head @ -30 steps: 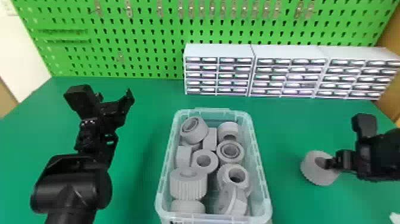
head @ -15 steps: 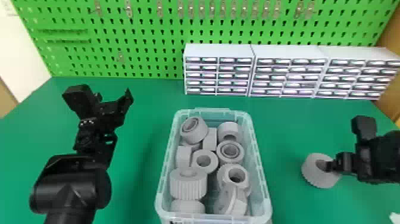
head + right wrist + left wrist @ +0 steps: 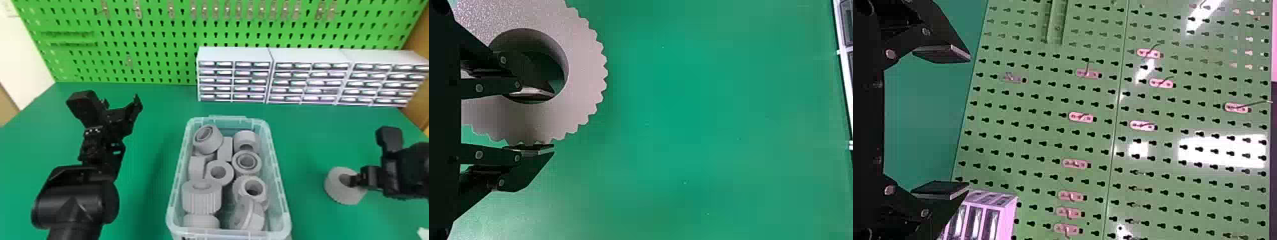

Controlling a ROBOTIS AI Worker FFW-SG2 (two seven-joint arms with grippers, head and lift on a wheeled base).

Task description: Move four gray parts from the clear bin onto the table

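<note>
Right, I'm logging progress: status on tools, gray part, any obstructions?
Left tool open, empty. Right tool clasping gray part, one finger in its bore. Part seemingly on table, right of clear bin; no obstruction seen.

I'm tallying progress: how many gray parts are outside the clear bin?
1: the toothed ring, to the right of the clear bin, at the right gripper. Others may be hidden.

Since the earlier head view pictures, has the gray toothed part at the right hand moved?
Yes, slightly. In the head view the gray toothed part now shows a little lower, farther from the white drawer cabinets.
</note>
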